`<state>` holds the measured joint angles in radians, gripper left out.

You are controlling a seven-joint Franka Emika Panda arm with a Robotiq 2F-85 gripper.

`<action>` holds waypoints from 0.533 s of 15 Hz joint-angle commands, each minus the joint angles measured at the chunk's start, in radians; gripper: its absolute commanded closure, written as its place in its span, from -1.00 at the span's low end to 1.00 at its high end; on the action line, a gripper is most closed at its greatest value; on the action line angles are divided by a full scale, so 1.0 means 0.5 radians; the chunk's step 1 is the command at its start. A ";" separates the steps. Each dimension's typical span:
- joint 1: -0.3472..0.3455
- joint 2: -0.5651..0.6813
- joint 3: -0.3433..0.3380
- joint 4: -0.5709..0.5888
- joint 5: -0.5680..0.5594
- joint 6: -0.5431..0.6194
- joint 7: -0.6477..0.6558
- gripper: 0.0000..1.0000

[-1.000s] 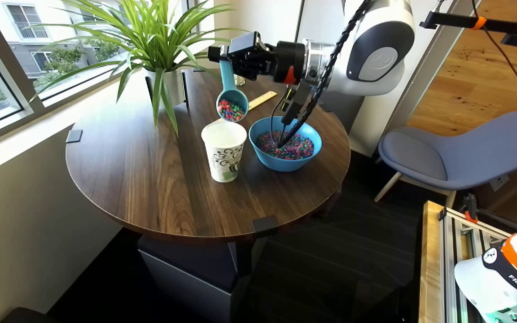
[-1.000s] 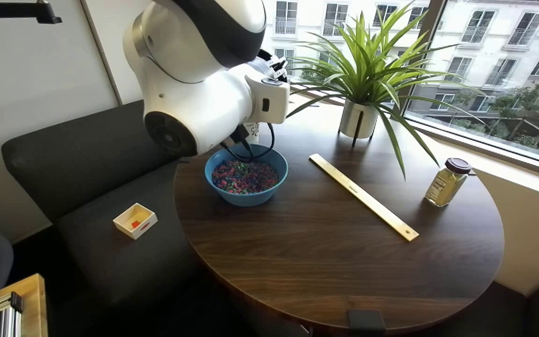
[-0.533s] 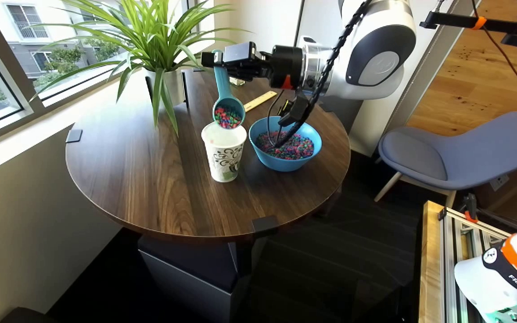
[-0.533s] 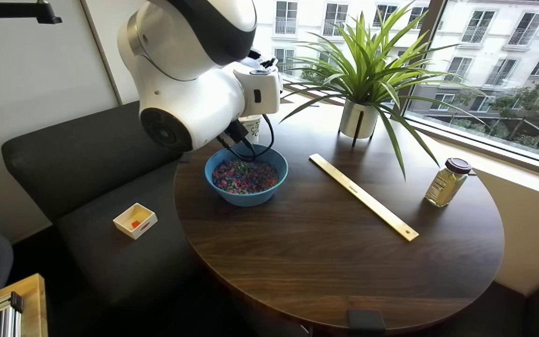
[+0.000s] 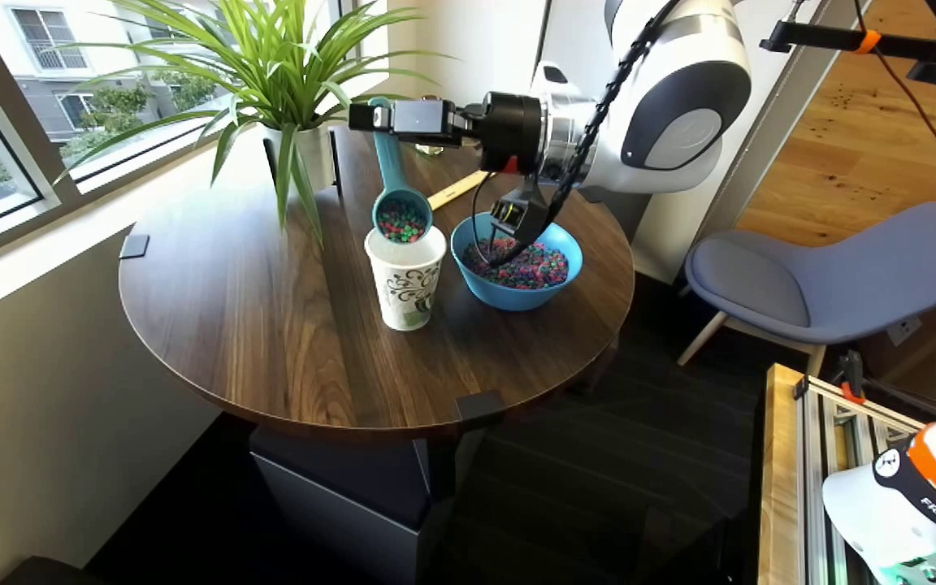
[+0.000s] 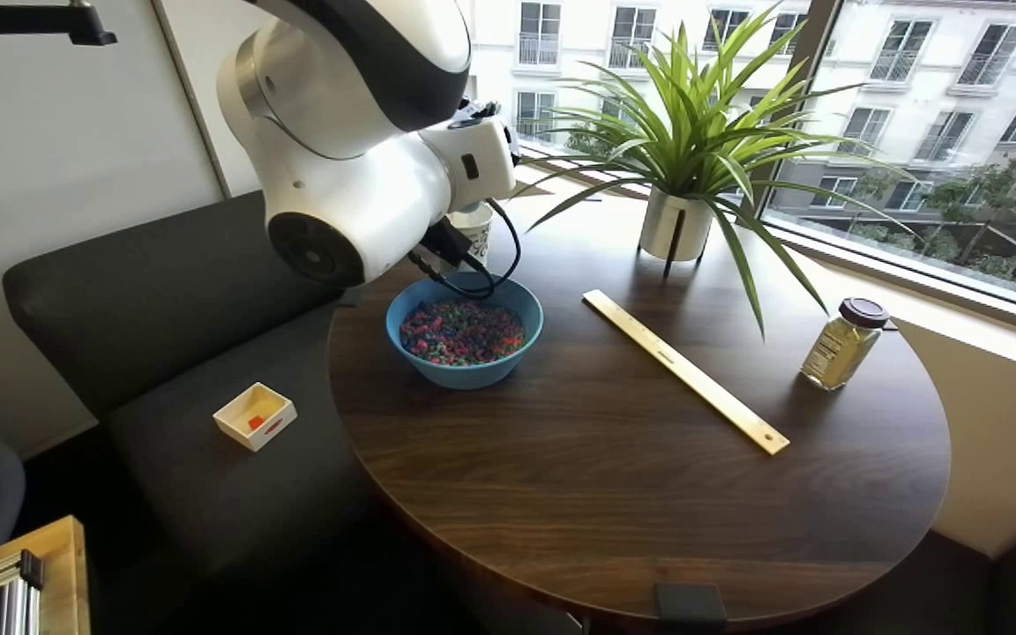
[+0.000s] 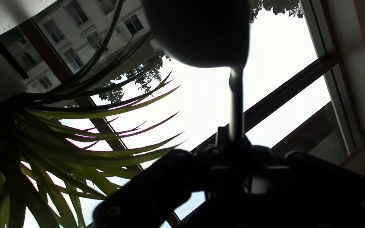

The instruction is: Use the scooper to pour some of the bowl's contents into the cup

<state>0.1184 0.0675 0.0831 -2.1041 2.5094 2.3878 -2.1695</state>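
Above a round table [image 5: 273, 349], well inside its edge, a blue scoop [image 5: 393, 180] of colourful bits [image 5: 401, 223], its handle [image 5: 389, 156] pinched in the gripper [image 7: 238, 150], hung tilted at the rim of the cup [image 5: 408, 286]. The bowl [image 5: 509, 297] stood nearer the edge. If the handle twisted, bits could miss; a bump might topple the cup.

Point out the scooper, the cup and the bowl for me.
Scooper [image 5: 392, 169], in an exterior view: lower part of its handle.
Cup [image 5: 409, 284], in an exterior view: patterned outer wall.
Bowl [image 6: 464, 377], in an exterior view: outer wall.
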 commanded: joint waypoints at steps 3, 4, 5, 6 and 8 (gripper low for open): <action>0.006 0.019 -0.006 -0.036 -0.005 -0.096 -0.272 0.96; 0.008 0.017 -0.005 -0.045 -0.005 -0.103 -0.322 0.96; 0.013 0.015 -0.002 -0.056 -0.005 -0.114 -0.377 0.96; 0.018 0.010 0.003 -0.074 -0.005 -0.142 -0.449 0.96; 0.024 -0.001 0.011 -0.108 -0.007 -0.189 -0.558 0.96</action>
<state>0.1201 0.0792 0.0856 -2.1197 2.5093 2.3359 -2.3669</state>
